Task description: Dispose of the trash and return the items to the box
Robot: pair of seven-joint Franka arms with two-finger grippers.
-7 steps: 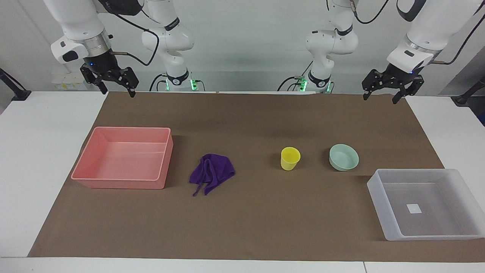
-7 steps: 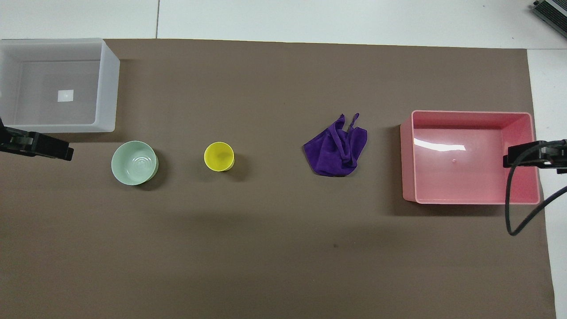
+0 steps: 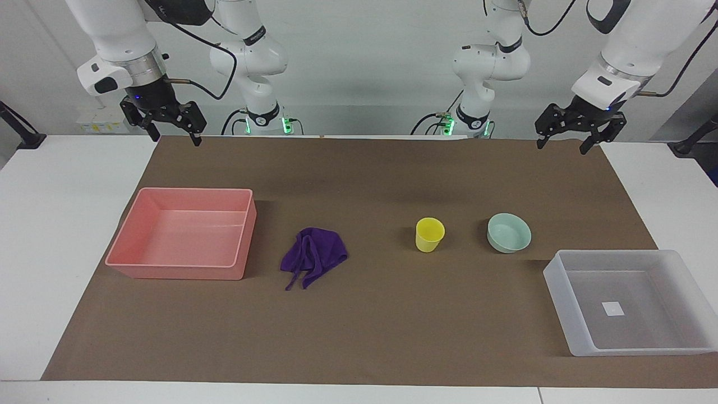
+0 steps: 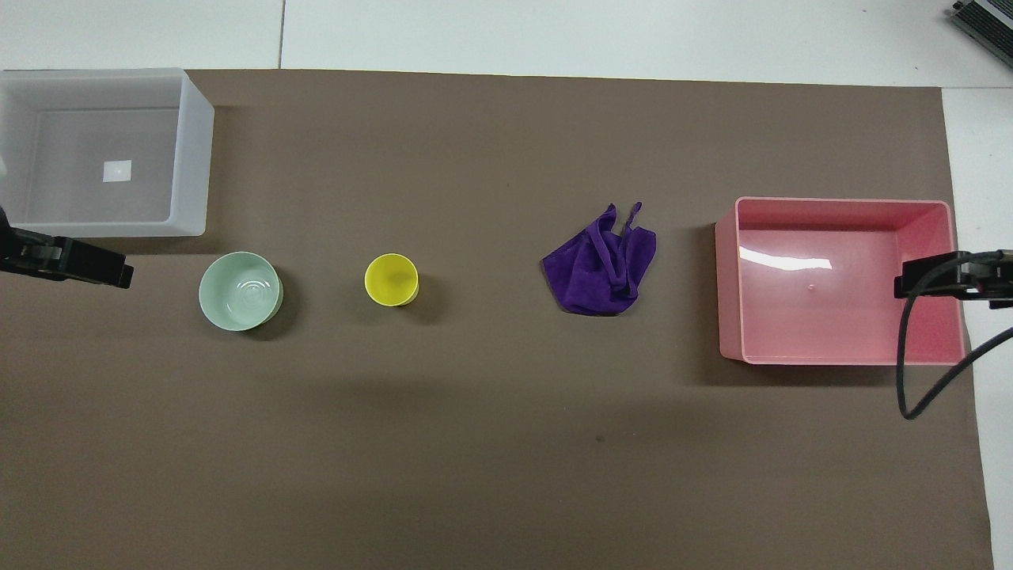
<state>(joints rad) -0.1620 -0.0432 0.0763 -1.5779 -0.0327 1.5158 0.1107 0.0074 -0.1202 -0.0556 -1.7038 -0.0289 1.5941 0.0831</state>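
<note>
Desk is white, with a brown mat covering most of it; all task things sit on the mat.

Purple cloth, loosely folded, lies flat near mid-mat, just beside the pink bin but not touching it. The bin stands toward the right arm's end of the desk and holds nothing.

Yellow cup stands upright, mouth up, between the cloth and the mint-green bowl. Cup and bowl are near each other, apart, roughly level in distance from the robots. The bowl sits upright.

Translucent white box rests at the left arm's end of the desk, farther from the robots than the bowl, near it but apart. Only a small white square label shows on its floor.

Left hand: up in the air over the mat at the left arm's end, about level with the bowl, fingers spread apart, released, grasping nothing. In the overhead view only its tip shows at the frame edge, beside the box's near wall.

Right hand: up in the air over the pink bin at the right arm's end, fingers likewise spread, released, nothing between them. In the overhead view its tip covers part of the pink bin's end wall; the facing view shows it well above the bin, not touching.
</note>
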